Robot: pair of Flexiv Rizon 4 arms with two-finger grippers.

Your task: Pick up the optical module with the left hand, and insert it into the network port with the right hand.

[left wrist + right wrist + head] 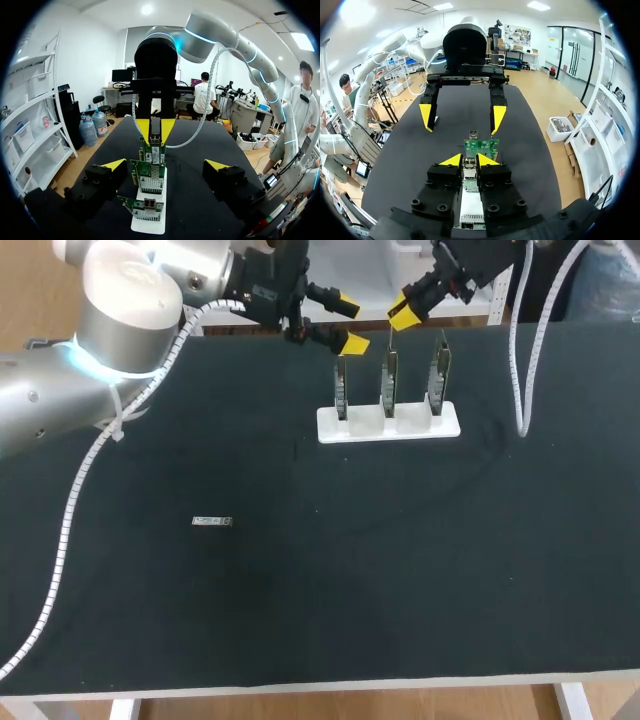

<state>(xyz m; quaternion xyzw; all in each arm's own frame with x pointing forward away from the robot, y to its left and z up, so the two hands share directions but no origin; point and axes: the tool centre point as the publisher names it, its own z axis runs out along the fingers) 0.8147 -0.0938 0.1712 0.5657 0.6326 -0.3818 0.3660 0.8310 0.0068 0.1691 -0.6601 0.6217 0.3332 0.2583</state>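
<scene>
A white stand (388,424) holds three upright green network cards (388,380) near the table's far edge. My right gripper (469,160) hangs over the middle card, shut on a slim silver optical module (155,134) that points down at the card's top edge. Whether the module sits in the port is hidden. My left gripper (350,325) hovers open and empty just beyond the stand's left end, its fingers (112,167) spread wide with the row of cards ahead of them. A second small optical module (212,522) lies flat on the black mat, left of the middle.
The black table mat (320,580) stretches broad and bare toward the front edge. A white cable (520,370) from my right arm hangs down and touches the mat to the right of the stand. My left arm's cable (70,520) trails across the left side.
</scene>
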